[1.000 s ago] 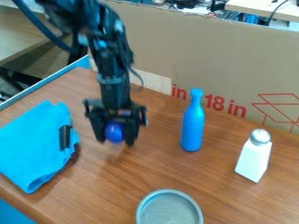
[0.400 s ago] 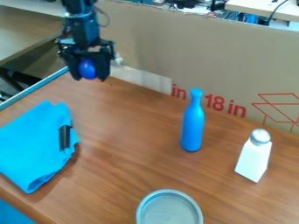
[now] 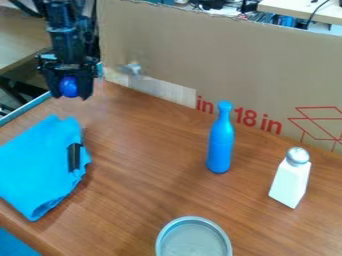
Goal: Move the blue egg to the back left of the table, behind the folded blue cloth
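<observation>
Layout of the bench (image 3: 147, 165), with positions given as on a clock face about the centre of the view. One end effector (image 3: 69, 95) hangs at 10 o'clock, near the bench's far corner. It is grasping one round, deep-blue ball (image 3: 68, 85), whose front shows between its two dark fingers.

Four larger objects rest on the bench. One bright blue cloth (image 3: 33, 170) lies folded at 8 o'clock, bearing at its inner edge one short black piece (image 3: 74, 157) (its exact nature cannot be told). One slender blue bottle (image 3: 220, 145) stands upright just off the centre, towards 3 o'clock. One white, square-sided container (image 3: 290, 184) with a single silvery cap stands at 4 o'clock, well apart from the bottle. One round, shallow grey dish (image 3: 194, 245) lies near 6 o'clock, its lower part cut off by the view's border.

One cardboard panel (image 3: 234, 60) rises behind the bench, extending from about 11 to 3 o'clock and bearing red printing. One pale strip (image 3: 163, 92) runs along its foot, between 11 and 12 o'clock.
</observation>
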Action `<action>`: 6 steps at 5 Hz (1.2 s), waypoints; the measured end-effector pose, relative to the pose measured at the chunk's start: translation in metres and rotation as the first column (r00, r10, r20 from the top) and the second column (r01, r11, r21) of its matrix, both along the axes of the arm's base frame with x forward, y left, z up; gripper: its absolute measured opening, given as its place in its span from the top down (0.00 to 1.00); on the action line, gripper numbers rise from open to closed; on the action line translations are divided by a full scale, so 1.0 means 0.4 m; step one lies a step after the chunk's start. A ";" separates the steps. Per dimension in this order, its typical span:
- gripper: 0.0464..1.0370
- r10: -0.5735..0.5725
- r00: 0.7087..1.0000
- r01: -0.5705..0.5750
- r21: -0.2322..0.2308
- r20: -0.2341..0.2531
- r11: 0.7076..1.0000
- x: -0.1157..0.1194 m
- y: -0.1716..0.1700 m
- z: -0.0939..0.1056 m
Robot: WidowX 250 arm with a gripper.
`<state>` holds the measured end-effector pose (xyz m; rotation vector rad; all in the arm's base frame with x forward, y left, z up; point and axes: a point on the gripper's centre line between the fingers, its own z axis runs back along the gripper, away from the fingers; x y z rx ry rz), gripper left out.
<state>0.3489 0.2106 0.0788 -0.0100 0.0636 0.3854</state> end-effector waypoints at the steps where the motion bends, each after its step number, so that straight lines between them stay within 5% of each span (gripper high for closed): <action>1: 0.21 0.006 1.000 -0.006 0.019 0.006 1.000 0.014 0.018 -0.052; 2: 0.21 0.014 0.999 -0.016 0.052 0.036 0.999 0.033 0.032 -0.083; 4: 0.21 0.027 0.999 -0.028 0.045 0.021 0.999 0.054 0.045 -0.124; 6: 0.02 0.052 0.999 -0.052 -0.004 -0.011 0.999 0.041 0.024 -0.116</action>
